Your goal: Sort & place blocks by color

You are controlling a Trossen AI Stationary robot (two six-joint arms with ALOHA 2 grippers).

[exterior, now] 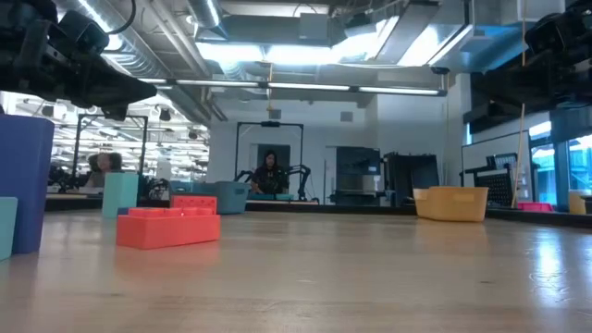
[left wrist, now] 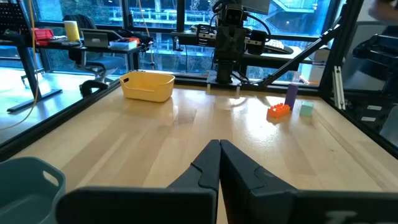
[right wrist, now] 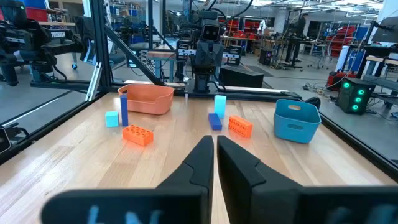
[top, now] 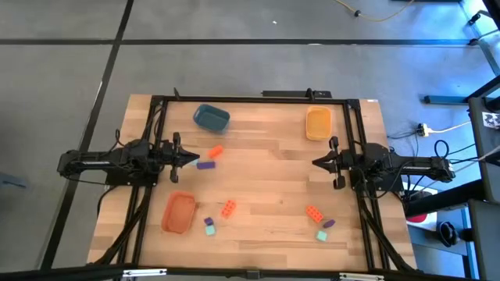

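9 blocks lie loose on my bench (top: 266, 179), none in a bowl: an orange block, a purple block and a teal block near center-left, an orange brick (top: 228, 208) with 2 small teal and purple pieces (top: 209, 226) toward 7 o'clock, and another orange brick (top: 314, 213) with purple and teal bits (top: 324, 229) toward 5 o'clock. I see the blue bowl (top: 211, 118) at 11, the yellow bowl (top: 318, 123) at 1, the orange bowl (top: 179, 213) at 8. My left gripper (top: 193, 158) waits at 9 o'clock, fingers together, holding nothing; my right gripper (top: 316, 162) at 3 o'clock, fingers together too.
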